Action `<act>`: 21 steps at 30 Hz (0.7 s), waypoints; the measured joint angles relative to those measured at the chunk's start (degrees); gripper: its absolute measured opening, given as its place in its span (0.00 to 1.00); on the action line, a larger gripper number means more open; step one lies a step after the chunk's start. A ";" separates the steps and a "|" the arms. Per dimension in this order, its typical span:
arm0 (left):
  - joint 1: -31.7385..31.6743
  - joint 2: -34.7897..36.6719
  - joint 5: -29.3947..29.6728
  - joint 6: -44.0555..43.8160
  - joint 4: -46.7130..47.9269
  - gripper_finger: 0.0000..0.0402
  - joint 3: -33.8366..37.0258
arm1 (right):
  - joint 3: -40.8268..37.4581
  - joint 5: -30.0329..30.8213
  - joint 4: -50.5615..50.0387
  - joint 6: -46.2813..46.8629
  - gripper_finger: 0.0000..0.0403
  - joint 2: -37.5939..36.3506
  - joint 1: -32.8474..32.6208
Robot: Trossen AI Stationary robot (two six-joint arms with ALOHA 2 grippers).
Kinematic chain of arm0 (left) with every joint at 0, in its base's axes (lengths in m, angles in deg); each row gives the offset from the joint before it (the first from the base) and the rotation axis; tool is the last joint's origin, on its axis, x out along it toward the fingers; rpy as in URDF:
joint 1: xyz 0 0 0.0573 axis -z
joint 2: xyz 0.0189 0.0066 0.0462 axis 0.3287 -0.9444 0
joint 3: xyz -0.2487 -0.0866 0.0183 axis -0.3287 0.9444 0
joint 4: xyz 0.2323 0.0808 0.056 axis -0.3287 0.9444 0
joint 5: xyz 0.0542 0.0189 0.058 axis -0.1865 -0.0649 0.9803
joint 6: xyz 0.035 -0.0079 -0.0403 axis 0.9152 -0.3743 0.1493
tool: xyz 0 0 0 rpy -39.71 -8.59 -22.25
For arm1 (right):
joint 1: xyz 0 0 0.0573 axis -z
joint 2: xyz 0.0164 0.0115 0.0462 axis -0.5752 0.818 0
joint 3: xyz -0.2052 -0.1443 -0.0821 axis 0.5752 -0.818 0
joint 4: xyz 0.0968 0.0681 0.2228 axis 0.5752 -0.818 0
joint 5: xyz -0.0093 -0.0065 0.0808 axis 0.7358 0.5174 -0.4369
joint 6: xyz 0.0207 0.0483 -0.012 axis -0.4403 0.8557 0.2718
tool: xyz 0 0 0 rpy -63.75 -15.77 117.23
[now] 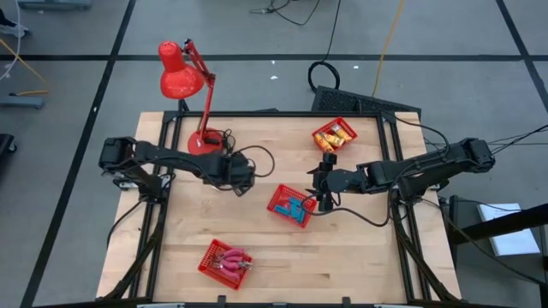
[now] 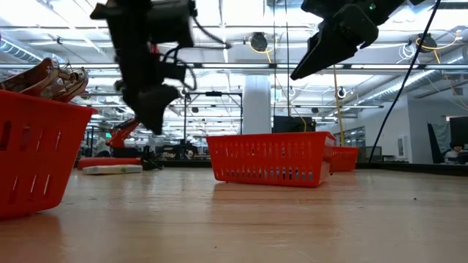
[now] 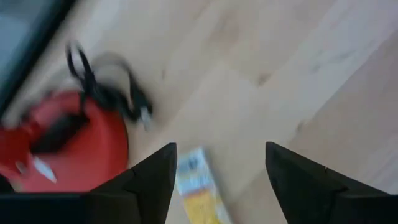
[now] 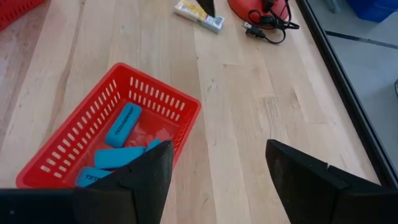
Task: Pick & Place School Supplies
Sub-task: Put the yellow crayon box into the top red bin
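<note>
One loose yellow-orange packet (image 3: 196,186) lies flat on the bare wooden table (image 1: 360,257), just under the left gripper (image 3: 217,177), whose fingers stand spread and hold nothing. Risk as I see it: the lamp base (image 3: 74,149) and its cord (image 3: 118,99) sit close at the gripper's 10 o'clock, so a skewed descent could snag the cord or shove the packet. Right gripper (image 4: 217,180) hangs released, empty, over the near rim of the middle basket (image 4: 180,99) of blue blocks (image 4: 121,124); dropping could clip that rim. Open board lies toward 6 o'clock; the table edge is well apart.
</note>
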 joint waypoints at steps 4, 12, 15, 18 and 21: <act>-0.84 1.43 -4.44 -5.68 -1.05 0.62 5.39 | 0.00 -0.10 -0.32 0.42 0.61 0.00 0.00; 0.51 1.71 -8.08 -13.76 -3.82 0.63 9.25 | 0.00 -0.38 -0.73 0.46 0.61 0.00 0.00; 1.30 1.72 -8.56 -15.99 -2.00 0.63 9.28 | 0.00 -1.38 -1.08 1.28 0.61 0.00 0.00; 1.68 1.70 -8.54 -18.08 1.11 0.63 9.28 | 0.00 -1.69 -1.17 1.30 0.61 0.00 -0.05; 1.61 1.70 -7.60 -19.06 2.14 0.63 9.28 | 0.00 -1.69 -1.19 1.23 0.61 0.00 -0.07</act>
